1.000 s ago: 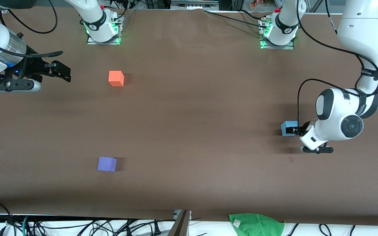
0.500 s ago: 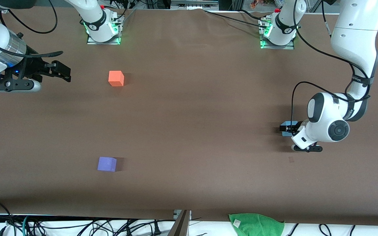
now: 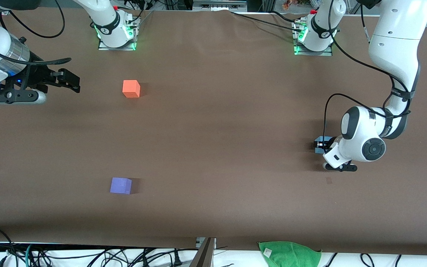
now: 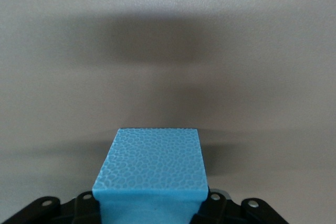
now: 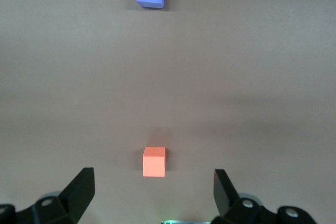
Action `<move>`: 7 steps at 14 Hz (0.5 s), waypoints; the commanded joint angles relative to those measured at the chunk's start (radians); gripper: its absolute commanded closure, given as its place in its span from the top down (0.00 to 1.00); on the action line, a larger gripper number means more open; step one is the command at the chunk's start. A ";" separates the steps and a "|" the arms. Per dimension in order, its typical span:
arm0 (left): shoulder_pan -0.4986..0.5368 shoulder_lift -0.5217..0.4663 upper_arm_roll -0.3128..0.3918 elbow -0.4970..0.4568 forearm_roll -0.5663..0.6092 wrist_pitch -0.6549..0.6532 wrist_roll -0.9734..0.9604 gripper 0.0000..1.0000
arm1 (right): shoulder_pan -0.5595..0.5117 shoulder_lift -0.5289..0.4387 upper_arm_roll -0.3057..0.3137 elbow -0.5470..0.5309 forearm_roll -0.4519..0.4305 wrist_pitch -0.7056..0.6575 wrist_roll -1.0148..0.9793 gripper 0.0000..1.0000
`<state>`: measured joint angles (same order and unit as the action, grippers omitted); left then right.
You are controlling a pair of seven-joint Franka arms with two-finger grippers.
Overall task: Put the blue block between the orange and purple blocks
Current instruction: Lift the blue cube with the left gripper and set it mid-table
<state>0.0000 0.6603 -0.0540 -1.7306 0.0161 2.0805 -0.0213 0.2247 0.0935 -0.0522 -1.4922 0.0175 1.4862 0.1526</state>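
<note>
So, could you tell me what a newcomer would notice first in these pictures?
Probably the left gripper, low at the left arm's end of the table and shut on the blue block. Next come the orange block and the purple block toward the right arm's end, the purple one nearer the front camera with bare table between them. The right gripper waits open high above the table.

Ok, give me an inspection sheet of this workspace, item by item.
Surface: brown table, flat.
Job's things: blue block toward the left arm's end; orange block and purple block toward the right arm's end, purple nearer the front camera.
Clutter: green cloth at the table's near edge.
End effectors: left end effector shut on the blue block; right end effector open, waiting.
Cables: black cables along both arms and the near edge.
Surroundings: white surface beyond the table's near edge.
</note>
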 commanded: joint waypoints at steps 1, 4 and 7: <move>-0.032 -0.027 0.005 0.055 -0.019 -0.081 0.011 0.03 | -0.004 -0.011 0.002 0.004 0.015 -0.009 0.002 1.00; -0.159 -0.018 0.006 0.285 -0.022 -0.371 0.001 0.05 | -0.004 -0.009 -0.005 0.004 0.015 -0.007 0.002 1.00; -0.306 -0.013 0.005 0.332 -0.027 -0.395 -0.063 0.06 | -0.008 -0.006 -0.008 0.003 0.015 -0.009 0.001 1.00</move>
<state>-0.2073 0.6298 -0.0701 -1.4357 0.0146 1.7132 -0.0483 0.2240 0.0935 -0.0579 -1.4922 0.0175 1.4862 0.1526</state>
